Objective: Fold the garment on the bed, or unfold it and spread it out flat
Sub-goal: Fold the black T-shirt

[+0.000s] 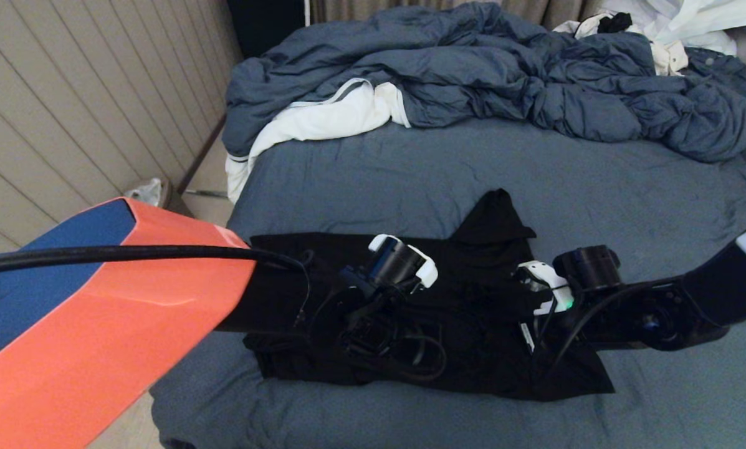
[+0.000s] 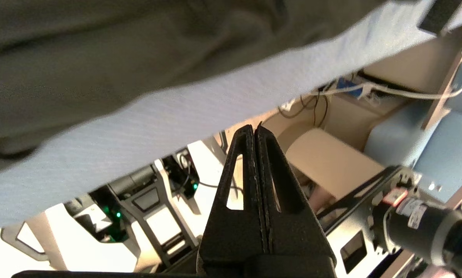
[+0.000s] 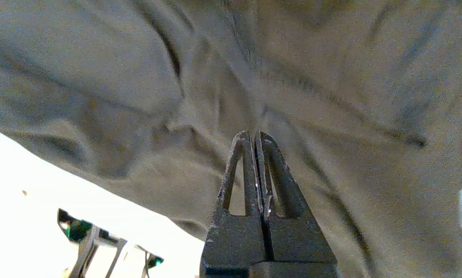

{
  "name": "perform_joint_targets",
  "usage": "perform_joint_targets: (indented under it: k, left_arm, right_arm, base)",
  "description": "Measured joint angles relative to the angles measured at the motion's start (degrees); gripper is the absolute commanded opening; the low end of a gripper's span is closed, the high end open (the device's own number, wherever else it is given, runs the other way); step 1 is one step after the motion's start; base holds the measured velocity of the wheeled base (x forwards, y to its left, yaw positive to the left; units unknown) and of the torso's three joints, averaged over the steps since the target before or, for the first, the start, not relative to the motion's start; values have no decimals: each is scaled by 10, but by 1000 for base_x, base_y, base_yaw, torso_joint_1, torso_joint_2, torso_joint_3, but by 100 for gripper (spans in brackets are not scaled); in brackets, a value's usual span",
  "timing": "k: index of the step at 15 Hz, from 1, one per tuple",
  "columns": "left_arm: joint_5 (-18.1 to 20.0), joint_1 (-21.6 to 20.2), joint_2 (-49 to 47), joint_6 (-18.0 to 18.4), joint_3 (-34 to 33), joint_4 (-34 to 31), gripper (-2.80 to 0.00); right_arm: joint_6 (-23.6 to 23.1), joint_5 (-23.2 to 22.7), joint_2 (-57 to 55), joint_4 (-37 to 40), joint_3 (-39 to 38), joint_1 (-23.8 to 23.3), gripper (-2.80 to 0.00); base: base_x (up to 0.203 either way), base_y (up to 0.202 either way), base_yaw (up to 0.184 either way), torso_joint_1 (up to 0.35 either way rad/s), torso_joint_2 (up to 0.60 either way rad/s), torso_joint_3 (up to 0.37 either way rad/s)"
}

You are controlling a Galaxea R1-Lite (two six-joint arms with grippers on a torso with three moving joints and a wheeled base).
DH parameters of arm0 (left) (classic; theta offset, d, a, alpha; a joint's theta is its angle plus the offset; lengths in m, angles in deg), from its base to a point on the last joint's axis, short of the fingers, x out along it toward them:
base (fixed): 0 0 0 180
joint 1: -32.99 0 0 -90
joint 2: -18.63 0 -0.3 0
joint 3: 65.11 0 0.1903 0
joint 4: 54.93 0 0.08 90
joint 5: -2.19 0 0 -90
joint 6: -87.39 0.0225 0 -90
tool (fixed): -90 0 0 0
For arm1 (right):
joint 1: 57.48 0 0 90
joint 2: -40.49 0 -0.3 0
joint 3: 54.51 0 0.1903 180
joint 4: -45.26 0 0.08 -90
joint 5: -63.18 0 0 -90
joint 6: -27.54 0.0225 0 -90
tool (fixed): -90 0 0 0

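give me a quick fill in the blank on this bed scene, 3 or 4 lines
1. The garment lying on the slate-blue sheet is ____ in colour.
2. The rumpled duvet is bunched at the ____ end of the bed, away from the robot.
3. In its wrist view, the fingers of the left hand are ____.
4. The right hand points at cloth of the ____.

Missing words: black; far; shut; garment
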Motion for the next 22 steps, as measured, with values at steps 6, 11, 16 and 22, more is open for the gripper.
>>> perform_joint_targets:
  k: [6,11,16,22]
  left_arm:
    - [-3,35,-10,-1,2,1,-280]
    - [0,41,-16,-2,1,4,-280]
    - [-1,41,-15,-1,1,6,-280]
    - [-4,37,-6,-3,-1,6,-280]
  right_arm:
    - [-1,2,-43,-3,40,1,-280]
    - [18,12,-93,0,144,13,-280]
    - [46,26,-110,5,234,23,-280]
    - [102,75,-135,-1,289,32,-280]
  base:
    - [0,0,0,0,0,0]
    - [0,0,0,0,0,0]
    - [0,0,0,0,0,0]
    - [0,0,0,0,0,0]
